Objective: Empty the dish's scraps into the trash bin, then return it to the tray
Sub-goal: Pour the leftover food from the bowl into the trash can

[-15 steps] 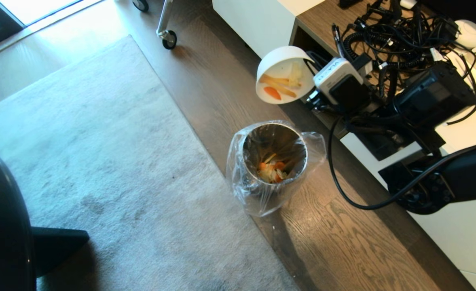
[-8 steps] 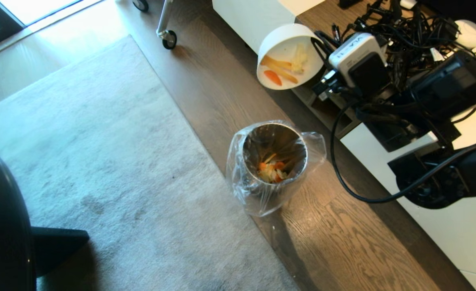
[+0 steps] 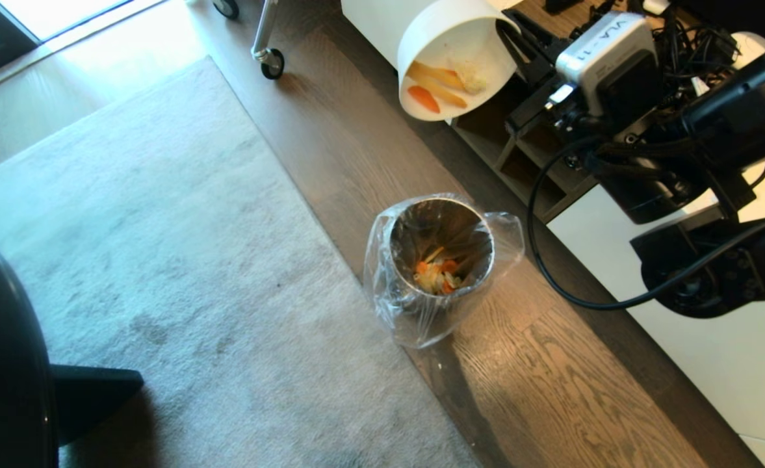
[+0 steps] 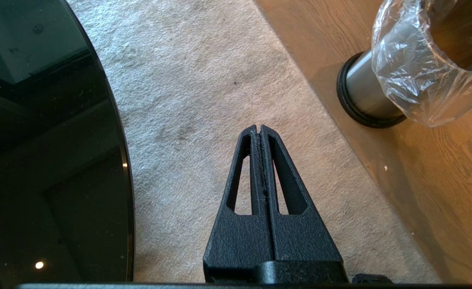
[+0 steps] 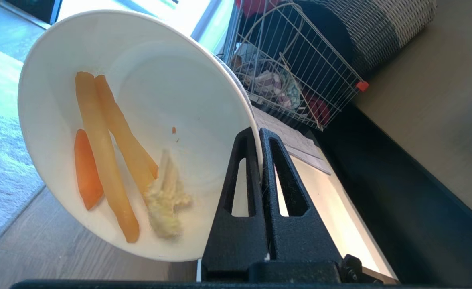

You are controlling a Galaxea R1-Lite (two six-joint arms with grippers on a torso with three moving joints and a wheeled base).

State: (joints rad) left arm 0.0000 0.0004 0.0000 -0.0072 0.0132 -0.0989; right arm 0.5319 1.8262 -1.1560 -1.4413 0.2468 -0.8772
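**White bowl tipped high, away from the bin**

White, glossy and deep-sided, the round dish (image 3: 455, 55) hangs tilted in the right gripper (image 5: 260, 134), whose jaws are clamped on its rim. Orange and pale yellow scraps (image 5: 111, 160) cling to the inner wall. The shiny steel trash bin (image 3: 440, 257), lined with a clear plastic bag, stands on the dark wood floor (image 3: 551, 377), well apart from the dish and not beneath it; some scraps already lie inside.

Risk: tilted this far off the bin, the clinging pieces could slide out onto the floor.

The left gripper (image 4: 260, 130), jaws together, hangs idle above the grey carpet (image 3: 161, 260). No tray is visible.
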